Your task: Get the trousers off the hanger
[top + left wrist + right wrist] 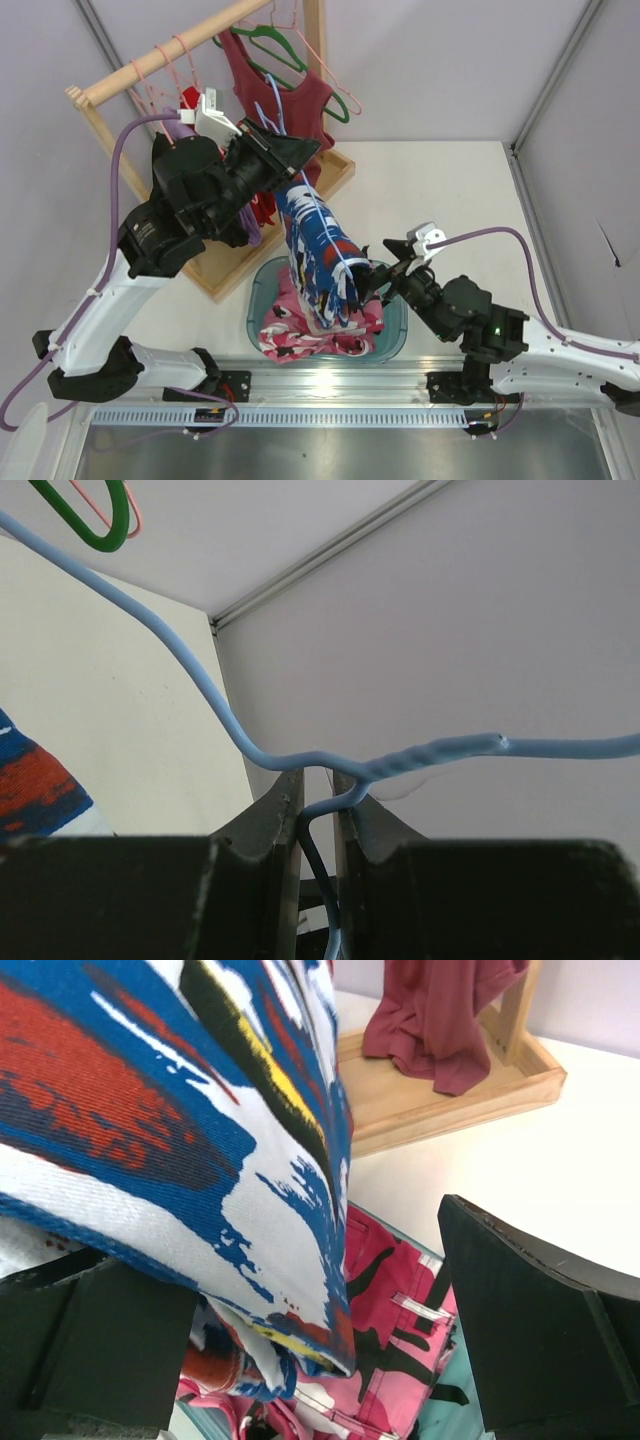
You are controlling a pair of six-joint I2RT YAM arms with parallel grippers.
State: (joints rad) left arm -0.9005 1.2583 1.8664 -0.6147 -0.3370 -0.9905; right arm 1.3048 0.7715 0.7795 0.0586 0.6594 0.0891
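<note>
White worktop [450, 200]; wooden clothes rack [335, 170] stands beyond the far-left side of the round teal plastic basin [252, 305]. Royal-blue cloth trousers with white and red streaks [315, 245] are draped on the thin light-blue wire hanger [440, 748], held up over the basin's far rim. Their lower end reaches down to the pink-white-black camouflage garment [290, 335] lying in the basin.

Left fingers [270, 820] are pressed together on the hanger's wire neck, just under the twist. Right fingers [540, 1310] are spread wide at the basin's right rim. The lower trouser edge lies over one finger and the other is well clear (no grip yet).

Step in hand, as I read it: get a pinch on the cloth.
- Push the right fingers further in so the cloth sits deep between them, then close firmly.
- Pull toward the basin's near-right side, along the hanger bar rather than straight down, so the cloth slides off instead of dragging the wire.
- Left should hold the neck rigid; thin wire may rotate in the grip.
</note>
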